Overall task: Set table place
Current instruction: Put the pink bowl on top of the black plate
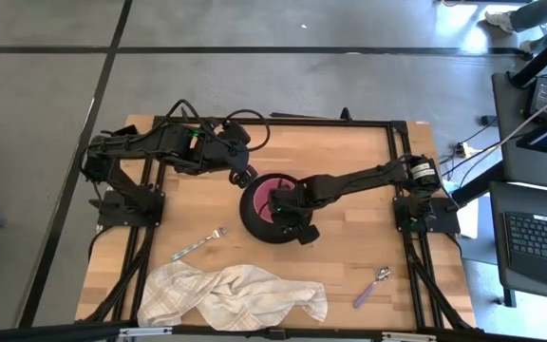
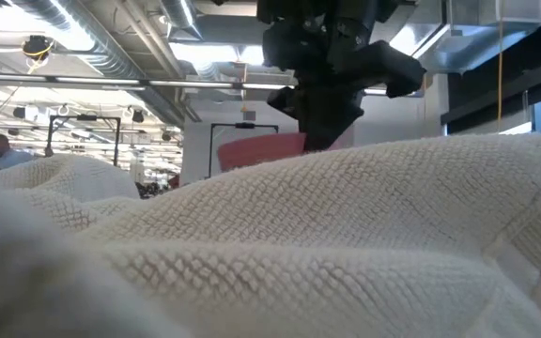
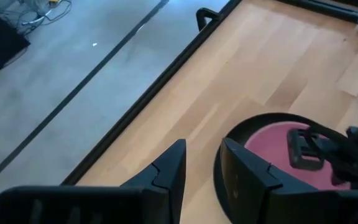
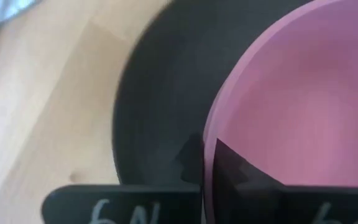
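Wood table (image 1: 349, 171), waffle-weave cloth (image 1: 235, 294) – probably cotton

Even bright light; the cloth (image 2: 346, 253) looms blurred in the low view.

Pink bowl (image 1: 260, 201), black plate (image 1: 259, 229), white waffle-weave cloth (image 1: 231, 294).

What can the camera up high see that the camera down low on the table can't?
Only the high view shows the table, the black plate, the fork, the purple-handled spoon, and the left gripper waiting beside the plate.

Only the low view shows the room behind, with ceiling pipes and lights.

Both show the white towel, which fills most of the low view, the pink bowl, and the right gripper, its jaws straddling the bowl's rim.
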